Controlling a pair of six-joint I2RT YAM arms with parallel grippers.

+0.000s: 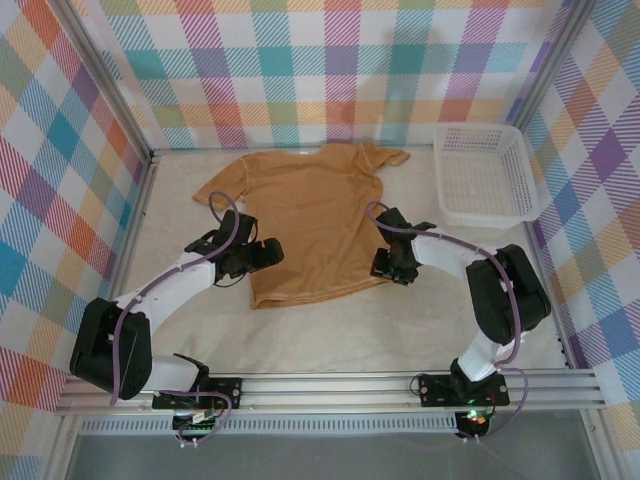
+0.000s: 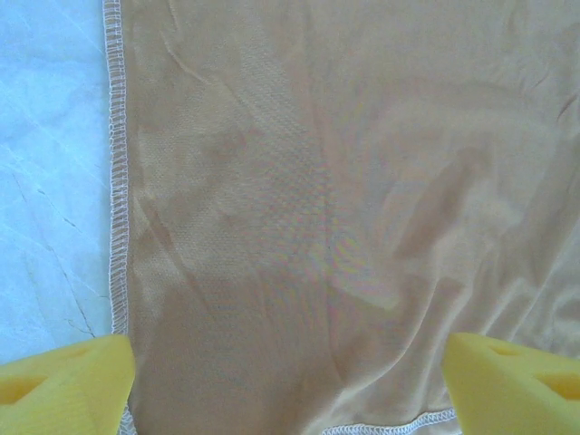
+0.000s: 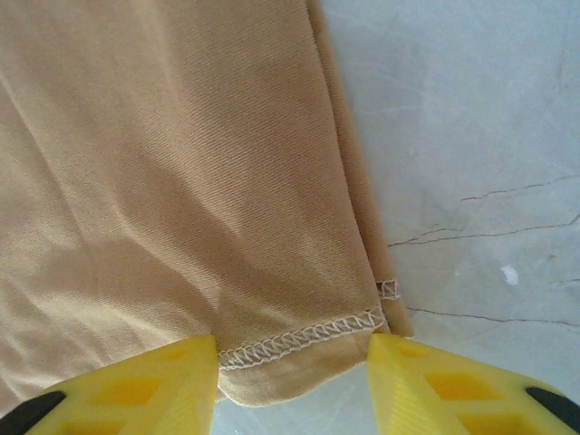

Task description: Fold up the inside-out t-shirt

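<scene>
No fold is made yet, as far as I can judge. The inside-out t-shirt lies spread flat in one piece on the table, a little toward 12 o'clock from the middle. Its overlock stitching faces up, its hem is toward 6 o'clock and its neck toward 12. Both sleeves lie out, one at 10 o'clock of the body and one at 1 o'clock. The whole job is still ahead: sleeves and sides brought in, then the length doubled over.

The left gripper hangs over the shirt's 8 o'clock corner. In the left wrist view the left gripper has its jaws spread wide, with the side seam at 9 o'clock and the hem at 6, and nothing is held.

The right gripper sits at the hem's 4 o'clock corner. In the right wrist view the right gripper has its jaws about half apart, straddling the stitched corner. The cloth lies flat between them, and I see no pinch.

Count: one t-shirt, two sleeves showing, two arms and two grippers. One white mesh basket stands at 2 o'clock, just clear of the shirt.
</scene>
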